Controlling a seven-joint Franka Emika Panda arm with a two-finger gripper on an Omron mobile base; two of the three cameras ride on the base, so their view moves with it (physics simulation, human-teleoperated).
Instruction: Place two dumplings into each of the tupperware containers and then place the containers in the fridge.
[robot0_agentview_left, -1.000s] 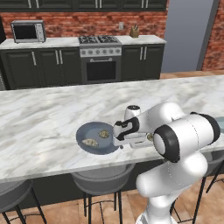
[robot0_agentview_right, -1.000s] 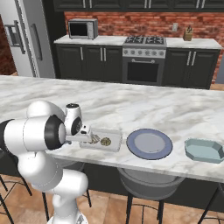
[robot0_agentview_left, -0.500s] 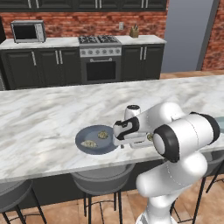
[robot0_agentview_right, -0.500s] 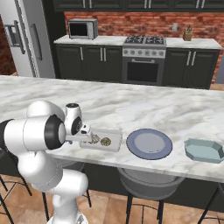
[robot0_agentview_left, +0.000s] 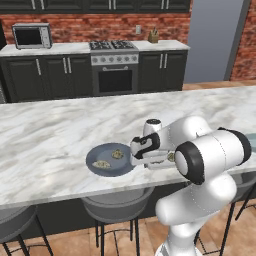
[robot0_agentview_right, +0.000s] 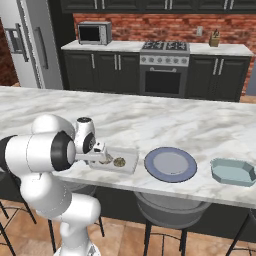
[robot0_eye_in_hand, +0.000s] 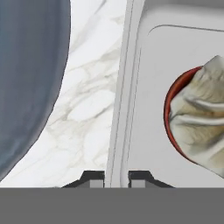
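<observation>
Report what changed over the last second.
The gripper closed: its jaws, open before, now clamp the rim of the tupperware container. The arm, the container, the dumpling in it and the plate shifted slightly.

A red brick wall backs dark cabinets, a steel stove and a microwave. Grey stools stand under the marble island on a tile floor.

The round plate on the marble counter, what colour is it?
Dark blue-grey round plate, clearest in the right base view.
</observation>
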